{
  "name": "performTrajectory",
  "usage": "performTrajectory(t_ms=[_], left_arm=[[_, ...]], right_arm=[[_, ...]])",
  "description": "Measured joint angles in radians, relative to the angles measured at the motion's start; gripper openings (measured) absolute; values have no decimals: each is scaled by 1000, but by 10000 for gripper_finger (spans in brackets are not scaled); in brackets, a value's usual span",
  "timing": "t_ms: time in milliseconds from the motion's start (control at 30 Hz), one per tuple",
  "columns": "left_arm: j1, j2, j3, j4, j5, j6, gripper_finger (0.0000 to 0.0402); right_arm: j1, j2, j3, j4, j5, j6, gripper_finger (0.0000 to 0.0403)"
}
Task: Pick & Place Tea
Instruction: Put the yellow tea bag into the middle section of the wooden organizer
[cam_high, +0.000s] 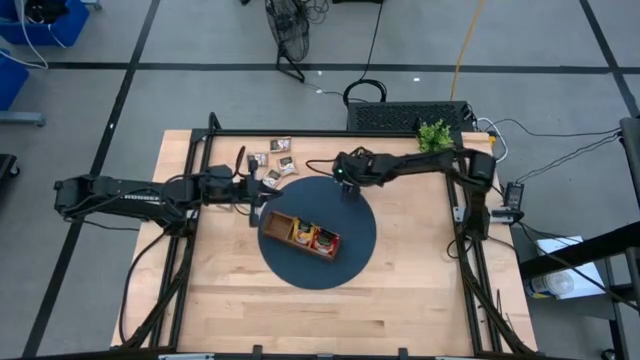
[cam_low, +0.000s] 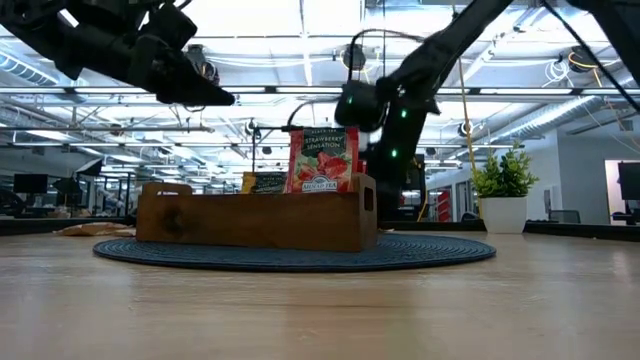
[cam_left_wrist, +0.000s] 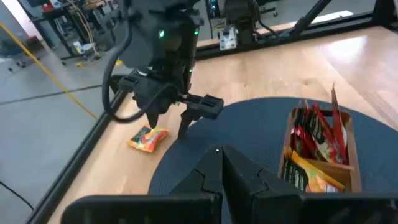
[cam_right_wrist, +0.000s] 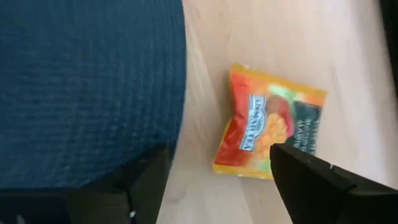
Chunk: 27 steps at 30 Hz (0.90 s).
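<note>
Pale wood forms the table (cam_high: 400, 290), with a round dark blue mat (cam_high: 355, 235) at its centre and grey floor around it. On the mat stands the long wooden tray (cam_high: 275, 222), set at a slant in the high view. Its compartments hold upright tea sachets: the red sachets (cam_left_wrist: 320, 124) sit at one end and orange ones (cam_left_wrist: 314, 177) next to them, seen best from the left wrist; the low view shows a yellow sachet with a dark label (cam_low: 266, 182) beside the tall red one, while the tray's remaining end shows nothing above its wall.

Reaching in from the right side, the right gripper (cam_high: 344, 177) hangs at the mat's far edge, fingers apart. Its own wrist view shows what lies under it: an orange sachet (cam_right_wrist: 264, 121) flat on the bare wood just off the mat's rim, between the two spread fingers (cam_right_wrist: 323, 180) and touching neither as far as can be seen. The left wrist view confirms this from the side, the sachet lying below and beside the fingertips.

Over the mat's left edge hovers the left gripper (cam_high: 255, 190), near the tray, its fingers closed together on nothing.

More loose sachets (cam_high: 278, 152) lie scattered on the wood beyond the mat, visible from above and at the left of the low view. A small green plant (cam_high: 433, 134) stands at the far right corner.
</note>
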Motion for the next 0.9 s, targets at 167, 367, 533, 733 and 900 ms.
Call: performTrajectory(t_ms=[167,367,533,733,900], left_arm=[[0,0,0,-32,0,-3,15],[0,0,0,-58,0,-3,15],[0,0,0,-65,1,-5,15],[0,0,0,-65,1,-6,14],[0,0,0,-65,1,-10,15]], right_arm=[[-42,30,11,32,0,-23,258],[-111,37,11,20,-128,29,228],[-142,39,10,15,-168,60,189],[-151,39,10,5,-152,69,113],[-149,40,9,5,-152,44,27]])
